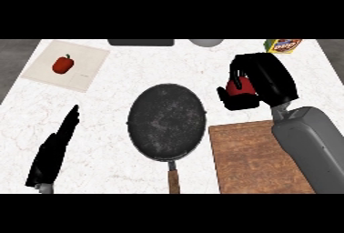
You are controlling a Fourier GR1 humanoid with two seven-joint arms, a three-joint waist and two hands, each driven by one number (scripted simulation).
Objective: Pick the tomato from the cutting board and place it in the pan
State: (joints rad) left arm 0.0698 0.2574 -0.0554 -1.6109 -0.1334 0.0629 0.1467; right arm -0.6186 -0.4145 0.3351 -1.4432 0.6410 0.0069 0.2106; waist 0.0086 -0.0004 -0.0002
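My right hand (259,82) hovers above the counter just beyond the far edge of the wooden cutting board (259,159), fingers curled round the red tomato (238,87), of which only a small part shows. The dark round pan (166,122) lies in the middle of the counter, left of the hand, its wooden handle (173,179) pointing toward me. My left hand (57,145) rests open at the lower left, fingers straight and pointing away.
A red bell pepper (63,64) lies on a pale mat (66,65) at the far left. A yellow box (283,46) stands at the far right edge; a dark object (141,42) and a grey one (206,43) sit along the back.
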